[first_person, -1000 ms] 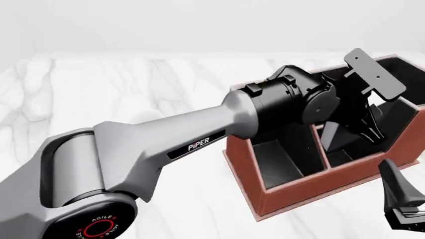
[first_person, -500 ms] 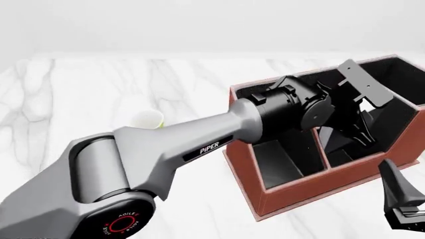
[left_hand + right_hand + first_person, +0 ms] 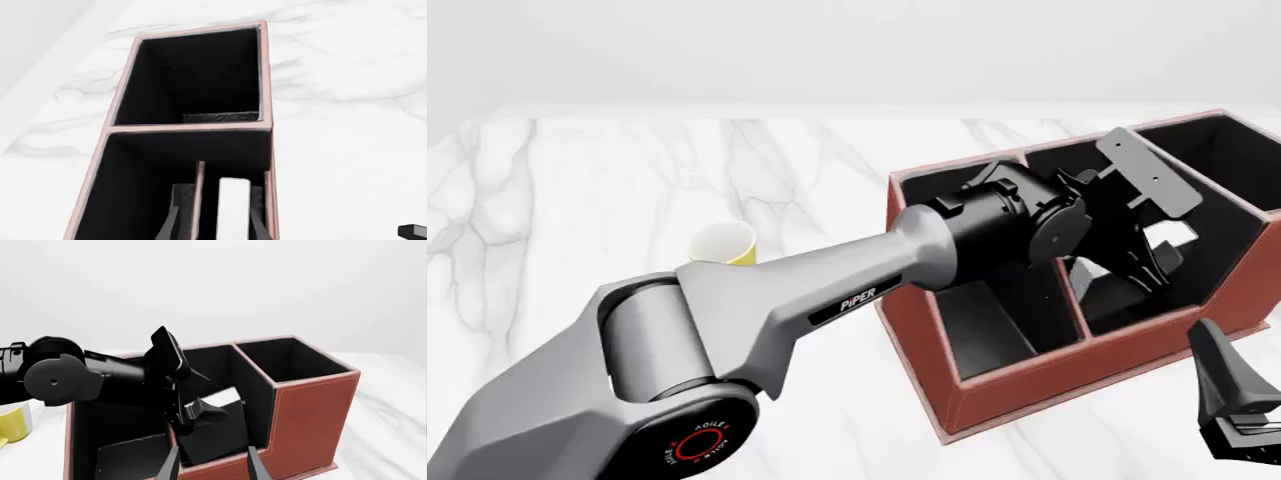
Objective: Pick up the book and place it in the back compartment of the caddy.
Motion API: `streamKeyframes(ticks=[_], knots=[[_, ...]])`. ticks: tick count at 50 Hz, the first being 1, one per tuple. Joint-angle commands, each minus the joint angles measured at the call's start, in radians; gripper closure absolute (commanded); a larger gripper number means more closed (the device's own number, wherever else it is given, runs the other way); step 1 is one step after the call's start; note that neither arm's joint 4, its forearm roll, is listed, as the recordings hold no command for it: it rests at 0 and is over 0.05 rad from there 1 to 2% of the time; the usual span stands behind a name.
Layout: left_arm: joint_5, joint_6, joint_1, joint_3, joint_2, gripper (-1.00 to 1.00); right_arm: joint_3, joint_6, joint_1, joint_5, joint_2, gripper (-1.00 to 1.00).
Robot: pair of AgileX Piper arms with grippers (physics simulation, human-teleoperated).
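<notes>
My left arm reaches across the table (image 3: pixel 587 190) into the caddy (image 3: pixel 1054 385), and its left gripper (image 3: pixel 200 412) sits low inside one of the small cells by the low near wall, fingers around the book (image 3: pixel 217 432). From my right wrist view the book leans tilted in that cell with its white page edge (image 3: pixel 233 207) uppermost. I read the fingers as open on either side of it, though the gap itself is partly masked by the wrist. The cell is roomier than the book, with free room beside and behind it. The tall far-right cell (image 3: pixel 1214 160) stands open. The right gripper (image 3: pixel 1234 425) hangs just off the caddy's near right corner, cut off by the frame edge; its fingers look parted. The yellow mug (image 3: pixel 723 245) peeks out behind my left arm, mostly hidden.
</notes>
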Motion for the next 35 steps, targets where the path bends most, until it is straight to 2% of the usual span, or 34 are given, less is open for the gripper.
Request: streamKeyframes(ticks=[1, 14, 16, 22, 24, 27, 31, 35], knots=[[-0.003, -0.003, 0.011, -0.011, 0.019, -1.00, 0.000, -0.001, -0.001, 0.001, -0.001, -1.00], [-0.008, -0.009, 0.016, 0.019, -0.034, -1.00, 0.000, -0.003, -0.003, -0.005, 0.005, -1.00], [0.004, -0.005, 0.025, 0.003, -0.042, -1.00, 0.000, -0.004, -0.003, -0.008, 0.008, -1.00], [0.003, 0.004, 0.027, 0.050, -0.107, -1.00, 0.000, -0.007, -0.005, -0.004, 0.004, -1.00], [0.010, 0.022, 0.045, 0.029, -0.115, -1.00, 0.000, -0.008, -0.005, -0.003, 0.003, -1.00], [-0.007, 0.027, 0.045, 0.089, -0.203, -1.00, 0.000, -0.011, -0.005, -0.002, 0.000, -1.00], [0.016, 0.038, 0.062, 0.106, -0.267, -1.00, 0.000, -0.012, -0.006, 0.000, -0.004, -1.00], [-0.004, 0.045, 0.062, 0.176, -0.333, -1.00, 0.000, -0.014, -0.004, 0.001, -0.008, -1.00]])
